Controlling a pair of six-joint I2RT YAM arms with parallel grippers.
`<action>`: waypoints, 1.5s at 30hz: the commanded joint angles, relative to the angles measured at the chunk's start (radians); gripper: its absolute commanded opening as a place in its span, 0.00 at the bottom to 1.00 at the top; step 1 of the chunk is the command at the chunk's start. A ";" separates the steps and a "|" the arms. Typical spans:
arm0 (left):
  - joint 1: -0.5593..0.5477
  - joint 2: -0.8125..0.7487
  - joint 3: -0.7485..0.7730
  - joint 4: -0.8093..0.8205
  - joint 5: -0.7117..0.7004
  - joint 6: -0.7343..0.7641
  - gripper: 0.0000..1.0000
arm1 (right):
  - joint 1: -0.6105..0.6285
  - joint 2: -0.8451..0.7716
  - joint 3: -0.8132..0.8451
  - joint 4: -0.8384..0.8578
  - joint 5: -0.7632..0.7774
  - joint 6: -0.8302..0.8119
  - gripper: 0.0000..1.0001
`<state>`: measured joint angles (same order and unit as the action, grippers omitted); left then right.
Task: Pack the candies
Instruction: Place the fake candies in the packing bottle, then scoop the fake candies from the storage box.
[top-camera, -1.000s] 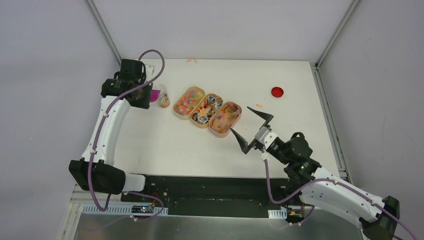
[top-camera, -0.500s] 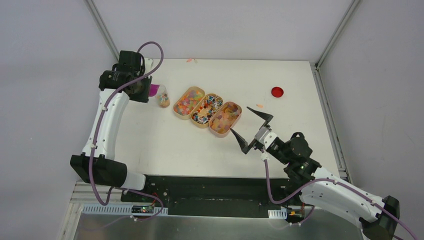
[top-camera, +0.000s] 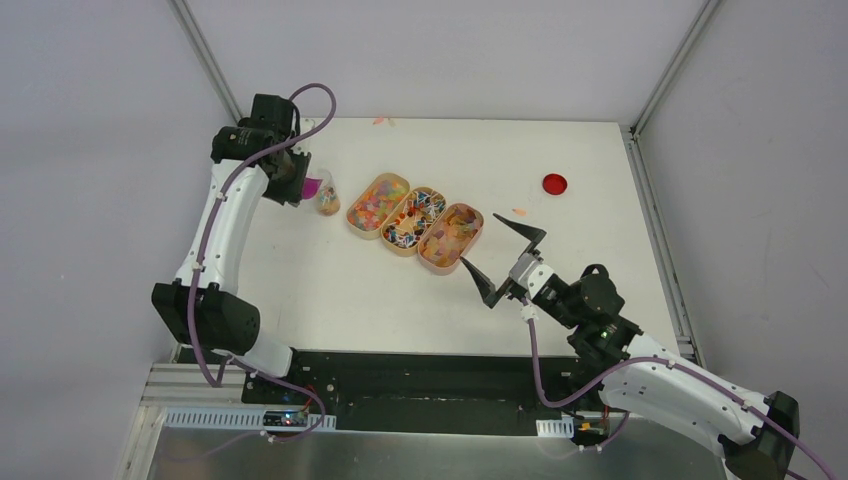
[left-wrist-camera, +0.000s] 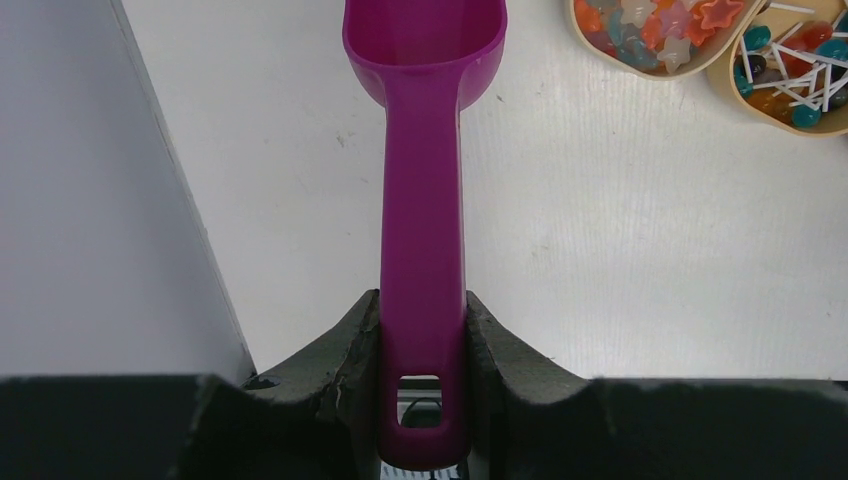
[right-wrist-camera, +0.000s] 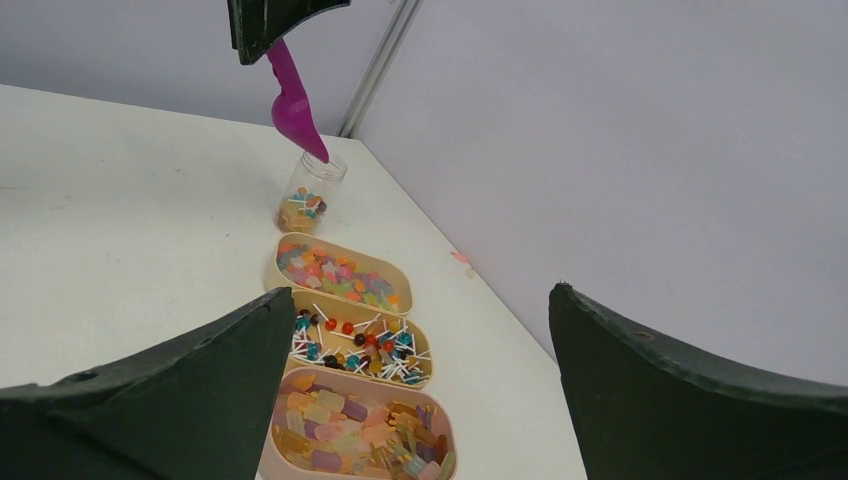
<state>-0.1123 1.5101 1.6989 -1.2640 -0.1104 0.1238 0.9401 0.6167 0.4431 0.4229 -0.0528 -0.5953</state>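
- The scoop (left-wrist-camera: 423, 200) is smooth magenta plastic, glossy, with soft highlights along the handle.
- The left pincer (left-wrist-camera: 422, 305) is dark matt plastic; its fingers (left-wrist-camera: 510, 350) look rough and chipped at the edges.
- The tabletop (left-wrist-camera: 640, 250) is white, matt and faintly streaked.
- The jar (right-wrist-camera: 312, 185) is clear and shiny; whether it is glass or plastic cannot be told.
- The 3 trays (right-wrist-camera: 375, 268) are beige, smooth, satin-finished plastic.
- The candies (left-wrist-camera: 650, 25) are translucent and glossy.

You have two: a left pincer (left-wrist-camera: 423, 330) and a right pincer (top-camera: 478, 236). Ahead of the right pincer are three oval trays (top-camera: 350, 218), each with one kind of candies (top-camera: 378, 200). The left pincer has one magenta scoop (left-wrist-camera: 423, 230), with one clear jar (top-camera: 328, 197) beside it. One red disc (top-camera: 555, 183) lies beyond the right pincer. Two stray bits (top-camera: 519, 211) dot the counter (top-camera: 330, 290).
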 joint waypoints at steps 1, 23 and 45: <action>-0.023 0.009 0.072 -0.025 -0.052 0.010 0.00 | -0.003 0.002 0.025 0.026 -0.007 0.005 0.99; -0.041 -0.160 0.050 0.178 0.043 0.073 0.00 | -0.002 0.001 0.024 0.034 -0.012 0.029 0.99; -0.072 -0.648 -0.506 0.699 0.623 0.228 0.00 | -0.002 -0.092 -0.004 0.010 0.031 0.080 0.99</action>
<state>-0.1654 0.8570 1.2125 -0.6312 0.4526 0.3523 0.9401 0.5476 0.4385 0.4225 -0.0483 -0.5438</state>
